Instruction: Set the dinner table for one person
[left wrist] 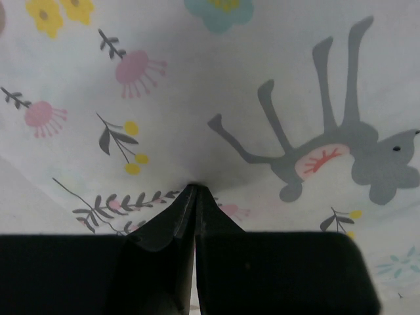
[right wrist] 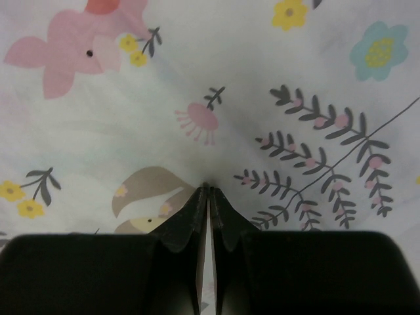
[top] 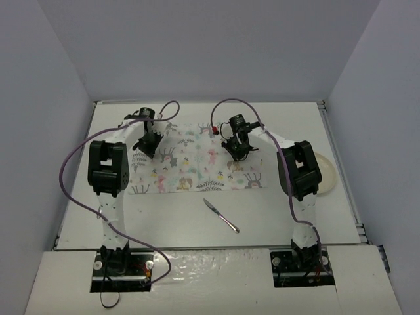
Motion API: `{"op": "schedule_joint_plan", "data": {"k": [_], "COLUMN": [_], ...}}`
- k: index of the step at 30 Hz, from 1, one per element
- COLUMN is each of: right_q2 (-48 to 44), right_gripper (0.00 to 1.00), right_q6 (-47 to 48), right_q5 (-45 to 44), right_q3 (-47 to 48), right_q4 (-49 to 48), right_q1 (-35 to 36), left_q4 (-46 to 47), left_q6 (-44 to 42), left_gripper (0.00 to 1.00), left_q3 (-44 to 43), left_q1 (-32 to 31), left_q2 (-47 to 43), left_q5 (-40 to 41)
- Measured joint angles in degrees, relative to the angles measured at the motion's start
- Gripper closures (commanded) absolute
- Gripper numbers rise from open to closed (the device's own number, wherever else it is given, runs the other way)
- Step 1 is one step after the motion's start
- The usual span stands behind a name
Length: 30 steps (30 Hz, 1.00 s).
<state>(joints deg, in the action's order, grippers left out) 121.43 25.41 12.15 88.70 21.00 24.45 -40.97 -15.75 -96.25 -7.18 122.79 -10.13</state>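
Dinner table [top: 79,216] fills the floor, its near margin open but for a knife [top: 220,215]. Left gripper [left wrist: 195,190] and right gripper [right wrist: 209,189], jaws closed, pinch the printed mat [top: 197,167] near opposite ends; plate [top: 326,174] by right edge

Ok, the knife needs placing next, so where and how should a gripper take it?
Grip the knife across its slim handle, the near-right half, coming straight down with the jaws set across its diagonal line. It lies flat on the dinner table, so only its narrow sides offer a hold.
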Motion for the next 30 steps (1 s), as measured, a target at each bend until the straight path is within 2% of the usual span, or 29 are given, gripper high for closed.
{"op": "schedule_joint_plan", "data": {"k": [10,13,15,17,19,21,22,24,27,30], "right_q2": [4.64,5.03,5.03,5.03,4.93,4.55,4.27,3.21,0.68,-4.00], "right_gripper": [0.99,0.95,0.89,0.64,0.38,0.25,0.22,0.20,0.15,0.01], "right_q6": [0.11,0.11,0.08,0.05,-0.07,-0.33,-0.48,-0.53,-0.52,-0.44], "right_q5": [-2.25,-2.56,-2.71,-2.96,-3.51,-4.54,-5.19,-6.32,-8.15,-11.41], "right_q3": [6.76,7.33,7.33,7.33,7.33,7.34,7.35,7.23,6.98,6.96], "right_q4": [0.01,-0.25,-0.32,-0.49,-0.83,-1.33,-1.58,-0.84,0.57,1.22], "right_q1": [-0.07,-0.07,-0.09,-0.09,-0.09,-0.21,-0.35,-0.41,-0.35,-0.33], "left_q4": [-7.47,-8.01,-8.16,-8.16,-7.71,-6.01,-4.74,-2.16,0.14,1.87], "left_q6": [-0.53,-0.59,-0.62,-0.67,-0.84,-1.29,-1.59,-1.61,-1.06,-0.41], "left_gripper": [1.00,1.00,1.00,0.97,0.67,0.33,0.22,0.17,0.15,0.15], "left_q3": [-15.03,-16.96,-17.17,-17.17,-16.64,-14.81,-13.49,-9.76,-5.15,-2.29], "left_q1": [0.00,0.00,0.00,0.01,0.03,0.08,0.12,0.40,0.89,1.13], "left_q2": [9.09,10.27,10.39,10.39,10.09,8.94,8.09,5.56,1.67,-1.91], "left_q5": [0.92,1.57,1.74,1.79,1.75,2.14,2.65,2.67,3.33,3.36]}}
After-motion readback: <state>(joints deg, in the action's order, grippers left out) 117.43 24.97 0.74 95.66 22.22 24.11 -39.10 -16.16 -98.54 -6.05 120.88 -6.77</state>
